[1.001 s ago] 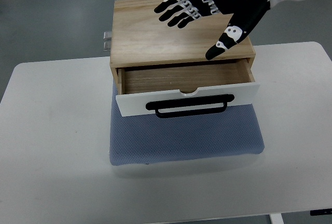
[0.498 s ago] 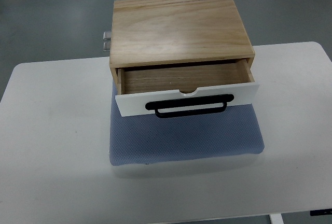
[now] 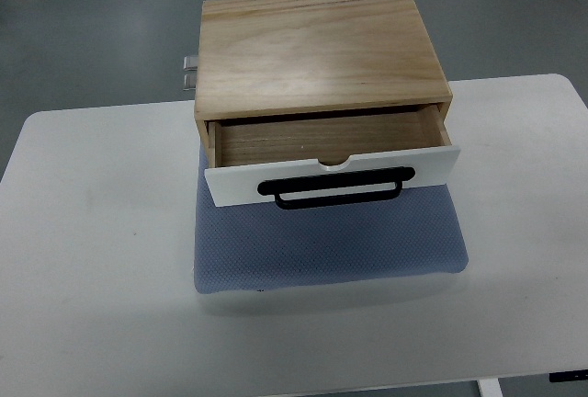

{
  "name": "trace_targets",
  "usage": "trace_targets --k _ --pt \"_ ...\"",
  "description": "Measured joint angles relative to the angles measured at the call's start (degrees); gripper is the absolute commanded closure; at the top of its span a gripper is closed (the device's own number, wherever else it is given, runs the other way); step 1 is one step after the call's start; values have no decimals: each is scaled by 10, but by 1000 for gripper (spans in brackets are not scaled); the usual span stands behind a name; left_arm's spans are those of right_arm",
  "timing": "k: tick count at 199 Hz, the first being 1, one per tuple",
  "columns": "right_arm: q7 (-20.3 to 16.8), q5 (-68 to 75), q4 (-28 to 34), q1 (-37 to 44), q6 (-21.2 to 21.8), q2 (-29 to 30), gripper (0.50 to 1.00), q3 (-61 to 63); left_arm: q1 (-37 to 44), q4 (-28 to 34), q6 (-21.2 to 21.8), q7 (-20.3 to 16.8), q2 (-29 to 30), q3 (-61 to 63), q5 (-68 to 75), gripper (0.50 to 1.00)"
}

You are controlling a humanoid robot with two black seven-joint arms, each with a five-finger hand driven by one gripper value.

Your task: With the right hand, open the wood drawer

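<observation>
A light wooden box stands at the back of the white table. Its drawer is pulled out toward me and the inside looks empty. The drawer has a white front panel with a black bar handle. Neither robot hand is in the picture.
A blue-grey mat lies under the box and reaches toward the table's front. A small metal fitting sticks out at the box's back left. Grey floor lies beyond the table.
The right hand, spread over the top of the box earlier, has left the picture through the top right. The box and drawer have not moved.
</observation>
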Motion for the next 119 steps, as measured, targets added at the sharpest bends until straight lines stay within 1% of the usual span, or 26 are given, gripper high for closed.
trace_targets --k 24,44,63,85,100,119 --pt "-7 0 -52 -5 -70 9 570 2 0 0 0 0 0 0 0 500" --pt "-17 -2 -103 -8 -101 17 570 0 0 0 0 0 0 0 0 500" --pt "-30 -3 -155 -9 -109 21 570 -3 0 0 0 0 0 0 0 500" --pt "-48 -4 -204 -13 -106 27 568 -7 0 0 0 0 0 0 0 500" --pt "-52 -4 -223 -22 -103 30 568 -9 0 0 0 0 0 0 0 500" --pt "-54 -4 -231 -38 -98 41 568 -9 0 0 0 0 0 0 0 500"
